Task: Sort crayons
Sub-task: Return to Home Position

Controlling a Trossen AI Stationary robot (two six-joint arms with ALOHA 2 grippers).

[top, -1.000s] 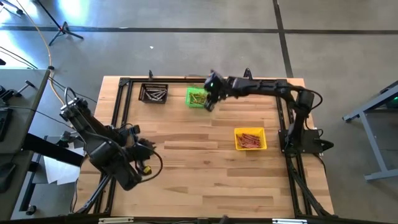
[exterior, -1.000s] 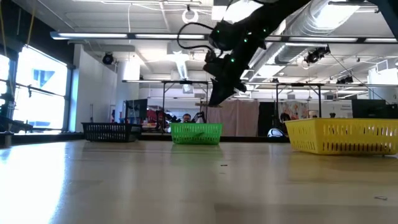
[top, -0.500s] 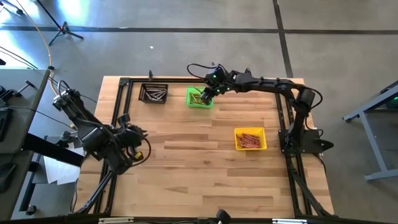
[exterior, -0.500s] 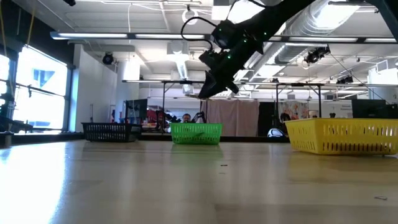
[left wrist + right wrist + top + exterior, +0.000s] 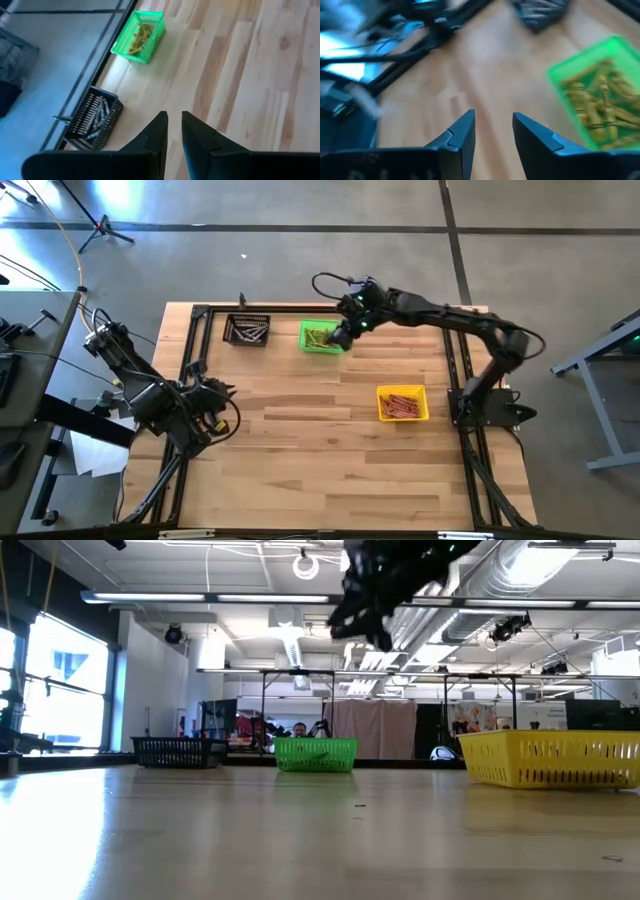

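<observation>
Three small bins stand on the wooden table. A black bin (image 5: 247, 331) at the far left holds greyish crayons (image 5: 96, 116). A green bin (image 5: 320, 337) beside it holds yellow-gold crayons (image 5: 600, 102). A yellow bin (image 5: 402, 403) toward the right holds reddish crayons (image 5: 400, 402). My right gripper (image 5: 345, 335) hangs high above the green bin's right edge (image 5: 350, 625), open, with nothing between its fingers (image 5: 492, 122). My left gripper (image 5: 222, 408) waits over the table's left edge, its fingers a narrow gap apart (image 5: 172, 120) and holding nothing.
A black metal frame (image 5: 195, 360) runs along the table's left, far and right edges. Bare wood (image 5: 330, 460) stretches from the bins to the near edge. A tiny speck (image 5: 360, 806) lies mid-table.
My right gripper has swung over the green bin, then risen well above it and drawn slightly toward the table's right edge. My left arm has pulled back a little toward the left edge, then kept still.
</observation>
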